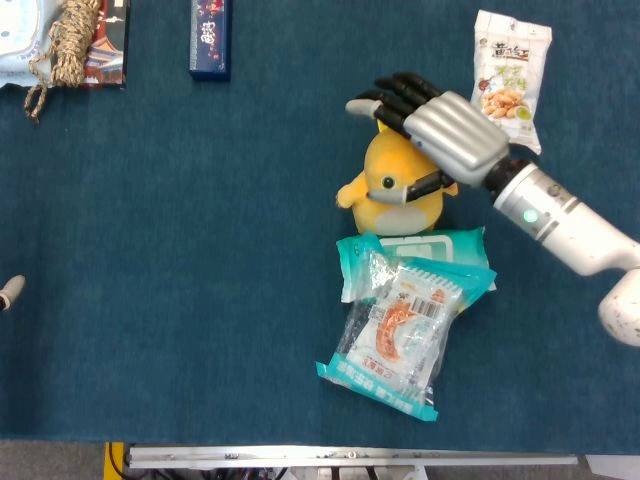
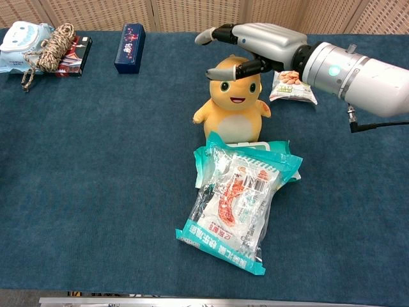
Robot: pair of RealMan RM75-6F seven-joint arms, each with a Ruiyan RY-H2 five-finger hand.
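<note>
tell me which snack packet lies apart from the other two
The peanut packet, white and green, lying alone beyond the right hand. The clear shrimp-print packet rests on the teal packet.

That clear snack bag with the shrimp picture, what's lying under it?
A teal packet lies under the clear snack bag, showing only at its upper end, just in front of the yellow plush toy. The rest of the packet is covered, so its label cannot be read.

The nut packet (image 1: 510,78) carries large Chinese characters, too small to read with certainty. The clear snack bag (image 1: 398,335) bears a barcode label and blurred print; nothing else is legible.
</note>
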